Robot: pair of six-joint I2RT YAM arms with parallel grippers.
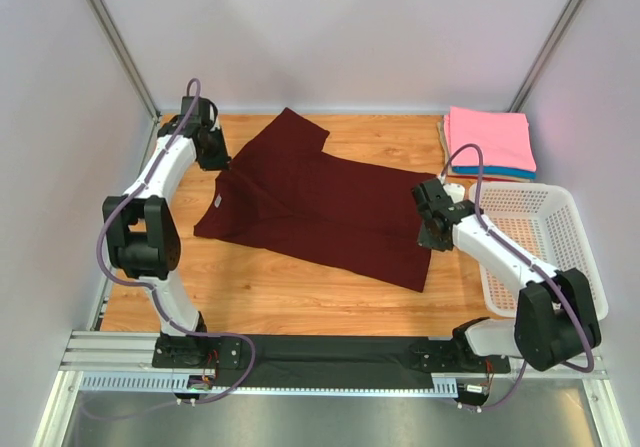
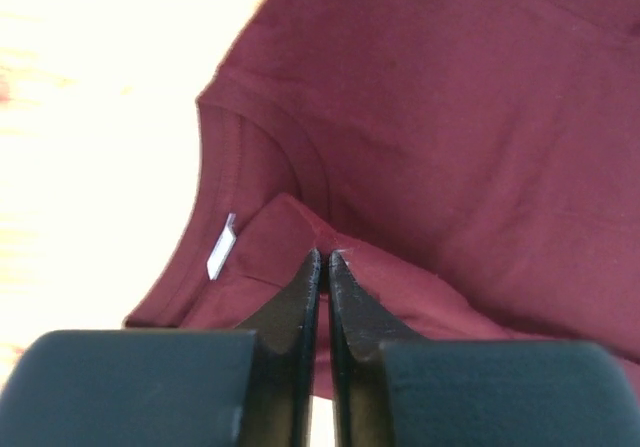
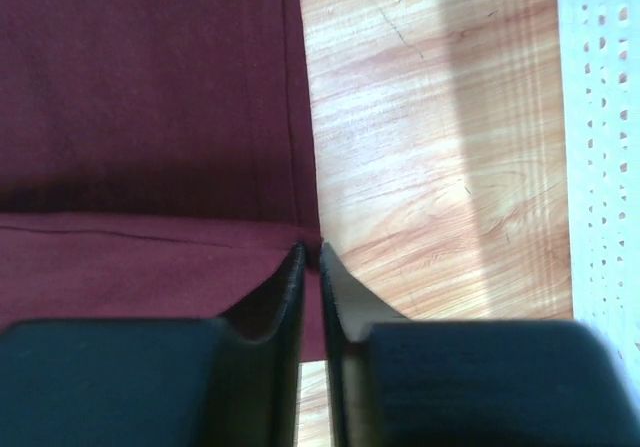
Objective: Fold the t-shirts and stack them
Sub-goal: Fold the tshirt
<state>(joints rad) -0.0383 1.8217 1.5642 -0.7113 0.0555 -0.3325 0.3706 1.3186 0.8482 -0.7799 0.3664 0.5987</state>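
Note:
A dark maroon t-shirt (image 1: pixel 320 207) lies spread on the wooden table, partly folded, its neck label (image 2: pixel 221 246) at the left. My left gripper (image 1: pixel 222 159) is shut on the shirt's shoulder fabric near the collar (image 2: pixel 326 257). My right gripper (image 1: pixel 432 229) is shut on the shirt's hem corner at its right edge (image 3: pixel 310 250). A stack of folded tees sits at the back right, pink (image 1: pixel 490 137) on top, a blue (image 1: pixel 500 172) edge and a tan (image 1: pixel 446 152) edge under it.
A white perforated basket (image 1: pixel 560 242) stands at the right edge of the table, right of my right arm; its rim shows in the right wrist view (image 3: pixel 600 117). Walls close in the table at the left, back and right.

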